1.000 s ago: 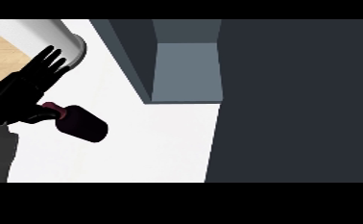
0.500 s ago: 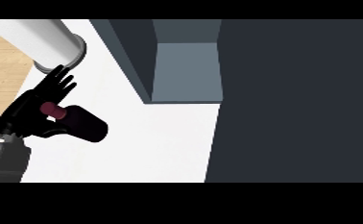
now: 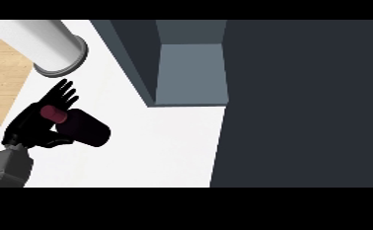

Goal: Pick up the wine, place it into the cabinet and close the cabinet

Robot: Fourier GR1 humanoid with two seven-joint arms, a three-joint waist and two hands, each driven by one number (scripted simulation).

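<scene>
While we looked steeply down on the white counter (image 3: 167, 145), one black hand (image 3: 36, 120) sat at the far left of the view, coming up from the lower-left corner on a grey forearm (image 3: 15, 167). Which of our two hands it was we could not tell from this view alone; only one showed.

And the wine (image 3: 86, 128)! It stood upright against that hand, a dark bottle with its reddish neck (image 3: 53, 113) pointing up and to the left, tucked into the palm. The fat dark body stuck out to the lower right, clear of the hand and over the bare counter. Our fingers (image 3: 62, 93) fanned out straight above the neck, spread and pointing up the view, while lower parts of the hand appeared to wrap under the bottle; whether that amounted to a closed hold we could not tell.

Up and to the right, well apart from the bottle, the cabinet (image 3: 189, 71) stood with its grey inside showing. A dark panel (image 3: 291, 105) filled the right side. Near the top left, just above our fingertips, stood a pale grey cylinder (image 3: 51, 46).
</scene>
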